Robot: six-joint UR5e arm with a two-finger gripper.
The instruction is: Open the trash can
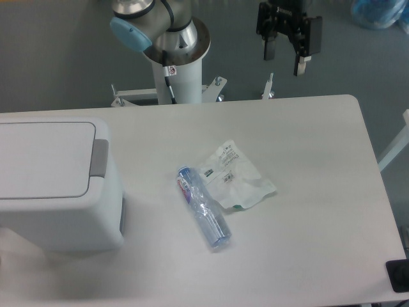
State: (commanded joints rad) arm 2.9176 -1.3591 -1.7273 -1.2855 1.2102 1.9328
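The gripper (284, 62) was held high beyond the table's (319, 211) far edge with fingers spread and nothing between them, while the trash can (54, 185), lid closed, was seen at the left, well apart.
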